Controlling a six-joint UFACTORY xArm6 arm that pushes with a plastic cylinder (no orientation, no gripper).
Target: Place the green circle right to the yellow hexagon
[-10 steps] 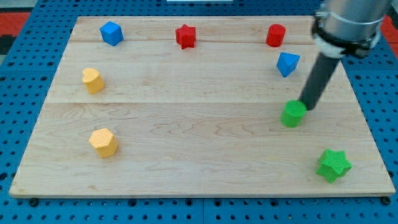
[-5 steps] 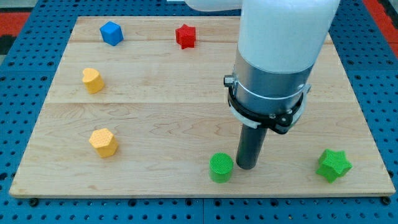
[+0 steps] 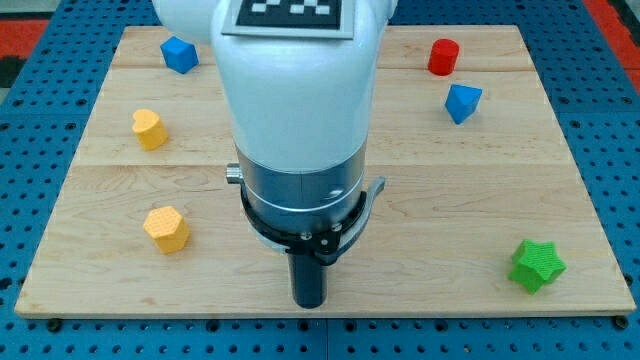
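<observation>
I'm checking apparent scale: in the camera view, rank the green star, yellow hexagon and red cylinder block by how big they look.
1. Green star block, largest.
2. Yellow hexagon block, close behind.
3. Red cylinder block, smallest, though it sits farther up the view, so distance may shrink it.

My tip (image 3: 309, 303) is dark, almost black, at the end of a white arm (image 3: 295, 80) with a silver-grey collar and a black-and-white checker tag on top. Left of the tip sits a yellow hexagon (image 3: 166, 229); further up-left, a yellow heart (image 3: 149, 129) and a blue cube (image 3: 179, 54). Far right of the tip there's a bright green star (image 3: 536, 265). Up and right, a blue block (image 3: 462, 102) and a red cylinder (image 3: 443, 57). The board (image 3: 450, 200) is pale wood grain, framed by a blue pegboard (image 3: 40, 120) dotted with holes.
</observation>
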